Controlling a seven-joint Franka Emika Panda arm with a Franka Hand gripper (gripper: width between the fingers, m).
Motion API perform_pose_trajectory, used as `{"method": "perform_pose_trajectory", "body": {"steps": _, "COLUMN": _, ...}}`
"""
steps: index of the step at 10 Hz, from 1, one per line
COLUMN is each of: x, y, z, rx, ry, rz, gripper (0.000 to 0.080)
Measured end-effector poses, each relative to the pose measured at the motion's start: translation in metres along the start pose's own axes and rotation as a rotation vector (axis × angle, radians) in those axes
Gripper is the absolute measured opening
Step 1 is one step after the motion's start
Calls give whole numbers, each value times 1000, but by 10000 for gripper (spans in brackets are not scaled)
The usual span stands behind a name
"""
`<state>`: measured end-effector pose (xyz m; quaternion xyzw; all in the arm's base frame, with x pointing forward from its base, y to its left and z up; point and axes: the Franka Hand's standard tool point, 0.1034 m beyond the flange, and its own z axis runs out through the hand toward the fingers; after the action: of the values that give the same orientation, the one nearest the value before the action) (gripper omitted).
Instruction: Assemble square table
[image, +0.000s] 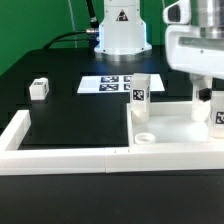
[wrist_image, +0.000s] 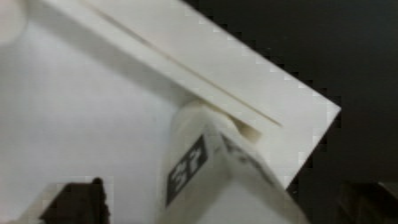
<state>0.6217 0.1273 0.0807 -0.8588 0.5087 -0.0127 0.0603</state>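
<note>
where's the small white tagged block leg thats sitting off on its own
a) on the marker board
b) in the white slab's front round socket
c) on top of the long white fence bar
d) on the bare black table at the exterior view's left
d: the small white tagged block leg rests on the black table, apart from the marker board and the large white plastic square slab.

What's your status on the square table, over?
Jaws open, astride an upright leg on the tabletop. Second leg stands on it too; third leg loose at the exterior view's left. No obstruction seen.
</note>
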Motion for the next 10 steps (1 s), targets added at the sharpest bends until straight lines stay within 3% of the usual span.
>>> {"method": "perform_pose_trajectory", "body": {"steps": 2, "x": 2, "y": 3, "z": 2, "rx": -12, "ry": 11, "rz": -275, "gripper": 647}}
{"method": "perform_pose_trajectory", "body": {"steps": 4, "x": 4, "y": 2, "z": 2, "rx": -53, "ry": 47, "rz": -703, "gripper": 649}}
{"method": "perform_pose_trajectory", "body": {"steps": 6, "x": 22, "y": 6, "z": 1, "rx": -59, "ry": 47, "rz": -917, "gripper": 649}}
{"method": "perform_pose_trajectory", "body": {"steps": 8, "x": 24, "y": 4, "z": 1, "rx": -41, "ry": 78, "rz": -938, "gripper": 649}}
{"method": "perform_pose_trajectory", "body": {"steps": 10, "x": 25, "y": 4, "z": 1, "rx": -39, "ry": 78, "rz": -908, "gripper": 393}}
